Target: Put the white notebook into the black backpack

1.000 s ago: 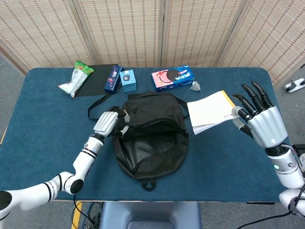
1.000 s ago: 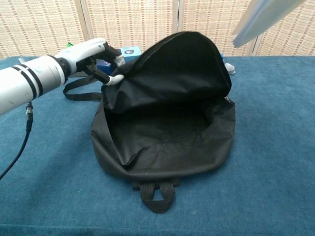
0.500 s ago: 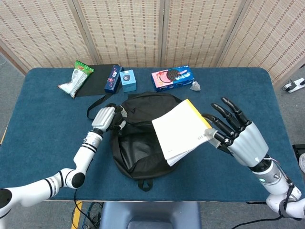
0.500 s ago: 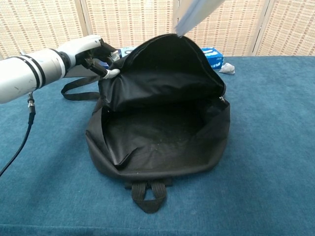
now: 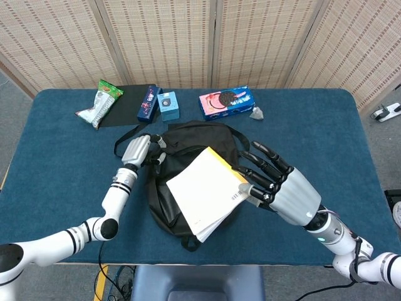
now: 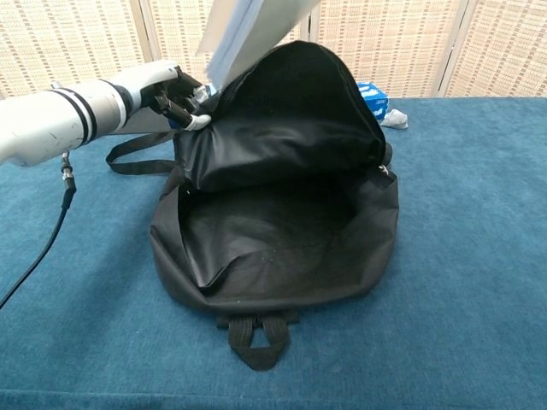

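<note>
The black backpack (image 5: 188, 147) (image 6: 282, 213) lies open on the blue table, its flap lifted and its mouth facing the front edge. My left hand (image 5: 139, 151) (image 6: 167, 90) grips the flap's left edge and holds it up. The white notebook (image 5: 203, 191) (image 6: 248, 30), with a yellow spine edge, hangs tilted in the air over the open bag. My right hand (image 5: 279, 188) holds it at its right edge, fingers spread along the cover. In the chest view only the notebook's lower corner shows at the top; the right hand is out of that frame.
Along the table's far side lie a green snack bag (image 5: 100, 101), a dark blue box (image 5: 148, 103), a light blue box (image 5: 168, 105) and a blue cookie box (image 5: 227, 102) (image 6: 369, 94), with a small grey wrapper (image 5: 257, 113). A strap (image 6: 137, 158) trails left of the bag.
My right hand has carried the notebook leftward and nearer, from the table's right side to above the open backpack. The left hand keeps holding the flap, shifted slightly back.
</note>
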Controlling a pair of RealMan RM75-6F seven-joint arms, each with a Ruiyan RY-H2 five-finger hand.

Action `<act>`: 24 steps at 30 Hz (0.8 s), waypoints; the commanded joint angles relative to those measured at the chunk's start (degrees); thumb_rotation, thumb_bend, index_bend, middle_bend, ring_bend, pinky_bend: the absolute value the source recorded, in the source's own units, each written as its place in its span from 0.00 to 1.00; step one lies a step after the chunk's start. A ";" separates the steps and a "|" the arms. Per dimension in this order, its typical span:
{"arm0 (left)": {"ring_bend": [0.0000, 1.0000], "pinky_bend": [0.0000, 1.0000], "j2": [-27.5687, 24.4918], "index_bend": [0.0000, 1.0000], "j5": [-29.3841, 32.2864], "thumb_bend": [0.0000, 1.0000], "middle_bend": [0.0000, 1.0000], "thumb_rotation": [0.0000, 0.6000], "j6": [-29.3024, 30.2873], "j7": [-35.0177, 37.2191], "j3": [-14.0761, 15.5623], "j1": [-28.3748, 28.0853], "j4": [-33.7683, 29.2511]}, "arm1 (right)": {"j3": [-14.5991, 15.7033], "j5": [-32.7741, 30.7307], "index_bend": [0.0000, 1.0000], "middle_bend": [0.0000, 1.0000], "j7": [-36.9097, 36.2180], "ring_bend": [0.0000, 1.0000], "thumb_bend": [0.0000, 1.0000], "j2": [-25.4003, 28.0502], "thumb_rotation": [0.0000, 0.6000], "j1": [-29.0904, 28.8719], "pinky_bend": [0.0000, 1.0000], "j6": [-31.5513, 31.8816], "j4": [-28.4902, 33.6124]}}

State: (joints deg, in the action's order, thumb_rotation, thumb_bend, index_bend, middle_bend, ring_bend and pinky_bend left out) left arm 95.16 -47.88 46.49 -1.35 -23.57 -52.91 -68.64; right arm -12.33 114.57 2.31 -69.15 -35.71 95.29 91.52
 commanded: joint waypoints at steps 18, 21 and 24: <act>0.31 0.14 -4.24 0.76 3.05 0.50 0.40 1.00 -0.72 1.66 -1.13 0.95 -5.55 | 7.49 -1.72 0.60 0.34 -3.08 0.15 0.65 -15.13 1.00 -4.05 0.09 -12.00 -15.98; 0.31 0.14 -4.87 0.76 3.59 0.50 0.40 1.00 -0.97 1.78 -1.16 0.97 -6.18 | 8.66 -1.48 0.60 0.34 -1.99 0.15 0.65 -16.68 1.00 -4.56 0.09 -13.61 -19.87; 0.31 0.14 -5.45 0.76 3.94 0.50 0.40 1.00 -0.98 2.01 -1.20 1.07 -6.77 | 10.17 -1.40 0.60 0.34 -1.62 0.16 0.65 -18.03 1.00 -4.75 0.09 -15.04 -22.95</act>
State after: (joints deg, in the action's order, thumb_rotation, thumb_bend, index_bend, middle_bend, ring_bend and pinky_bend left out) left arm 89.78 -44.01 45.52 0.60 -24.75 -51.86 -75.33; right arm -3.32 113.11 0.21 -85.99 -40.08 81.48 70.26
